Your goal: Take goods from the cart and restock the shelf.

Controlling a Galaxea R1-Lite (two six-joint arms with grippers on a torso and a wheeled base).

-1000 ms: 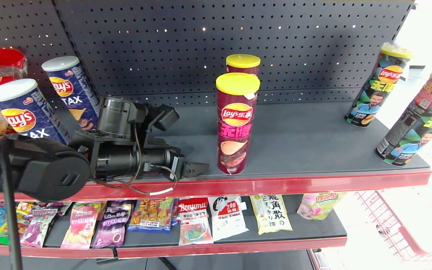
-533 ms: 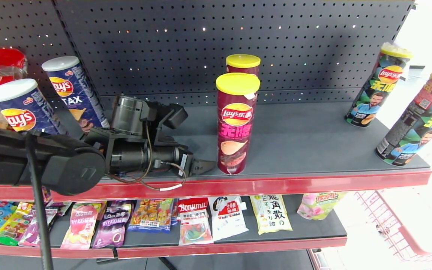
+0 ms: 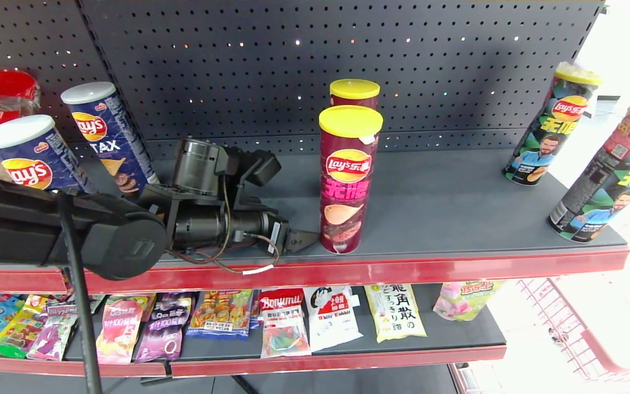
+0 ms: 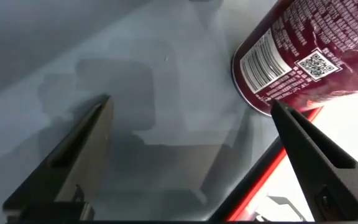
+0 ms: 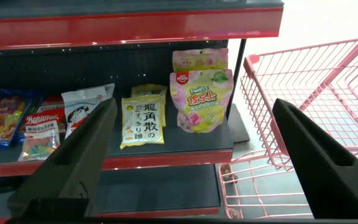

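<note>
A maroon chips can (image 3: 346, 180) with a yellow lid stands near the front of the upper shelf (image 3: 446, 208), and a second one (image 3: 354, 93) stands right behind it. My left gripper (image 3: 305, 239) lies low over the shelf just left of the front can's base. In the left wrist view it (image 4: 190, 102) is open, and one fingertip (image 4: 284, 115) reaches the can's bottom rim (image 4: 260, 74). My right gripper (image 5: 191, 106) is open and holds nothing. It faces the lower shelf (image 5: 166, 158) and the pink cart (image 5: 328, 106).
Two blue chips cans (image 3: 108, 134) (image 3: 36, 161) stand at the left of the upper shelf, behind my left arm. Two green-and-black cans (image 3: 553, 126) (image 3: 605, 175) stand at the right end. Snack bags (image 3: 282, 323) line the lower shelf. The cart's rim (image 3: 572, 328) shows at the lower right.
My left arm has slid right along the shelf front until its gripper reached the front maroon can. The can's top has shifted slightly to the right.
</note>
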